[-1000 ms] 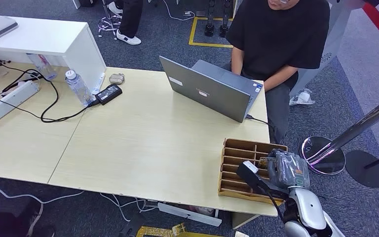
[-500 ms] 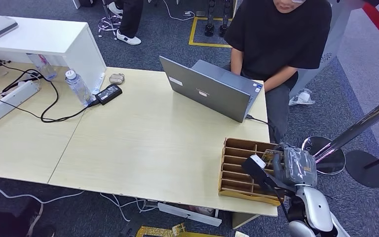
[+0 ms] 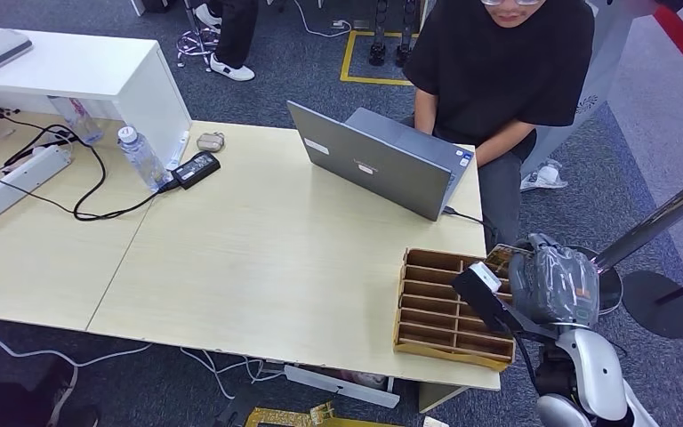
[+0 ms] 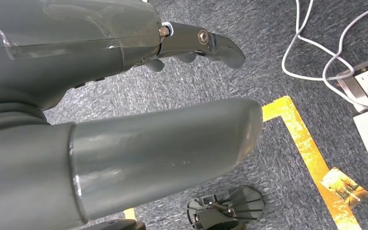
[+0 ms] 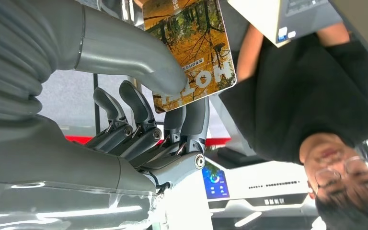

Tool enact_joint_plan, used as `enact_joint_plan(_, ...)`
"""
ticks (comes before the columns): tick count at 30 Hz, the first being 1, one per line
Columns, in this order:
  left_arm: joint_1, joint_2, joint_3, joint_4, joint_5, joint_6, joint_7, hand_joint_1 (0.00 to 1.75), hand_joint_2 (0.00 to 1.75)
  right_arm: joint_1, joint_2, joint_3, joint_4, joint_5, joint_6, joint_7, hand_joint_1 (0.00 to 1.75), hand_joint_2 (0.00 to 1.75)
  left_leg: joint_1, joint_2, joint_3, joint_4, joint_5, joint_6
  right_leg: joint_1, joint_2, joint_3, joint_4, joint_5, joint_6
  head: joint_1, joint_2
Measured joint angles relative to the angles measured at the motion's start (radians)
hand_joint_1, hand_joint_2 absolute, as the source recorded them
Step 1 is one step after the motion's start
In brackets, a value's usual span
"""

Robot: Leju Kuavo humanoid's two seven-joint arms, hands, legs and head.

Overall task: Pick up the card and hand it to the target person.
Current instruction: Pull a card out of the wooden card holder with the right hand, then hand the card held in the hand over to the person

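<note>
**Card pinched in the right hand, off the counter's right edge**

In the head view the right hand hides most of the card; only a corner peeks out beside the wooden organizer. The right wrist view shows more: the card, printed with autumn trees, is pinched between the thick thumb and the dark fingers, its far end cut off by the frame. Its long axis runs across the thumb tip, not toward the seated person in the black shirt, whose head is cropped in the head view.

The left hand hangs over grey carpet, thumb and fingers apart, holding nothing.

The hand sits beyond the counter edge, over open floor, with a chrome post base close behind. The laptop stands between organizer and person.
</note>
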Motion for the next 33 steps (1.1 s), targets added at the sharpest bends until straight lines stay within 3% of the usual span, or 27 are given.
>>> enact_joint_plan(13,-0.016,-0.008,-0.009,0.0,-0.031,-0.018,0.023,0.0,0.0,-0.102,-0.015,-0.035,0.01,-0.036,-0.04,0.007,1.52,1.75,0.0,0.0,0.0,0.0,0.0,0.0,0.0,0.0,0.0,0.0,0.0,0.0,0.0,0.0)
enact_joint_plan(26,-0.033,-0.018,-0.031,0.0,-0.055,-0.03,0.049,0.0,0.0,-0.166,-0.012,-0.047,0.17,-0.115,-0.171,0.001,1.47,1.75,0.0,0.0,-0.001,0.0,0.0,0.0,0.0,0.0,0.0,0.0,0.0,0.0,0.0,0.0)
enact_joint_plan(33,-0.04,-0.023,-0.036,0.0,-0.063,-0.031,0.051,0.0,0.0,-0.172,-0.002,-0.045,0.257,-0.129,-0.214,-0.01,1.54,1.75,0.0,-0.001,-0.001,0.0,0.0,0.0,0.0,-0.001,0.0,0.0,0.0,0.0,0.0,0.0)
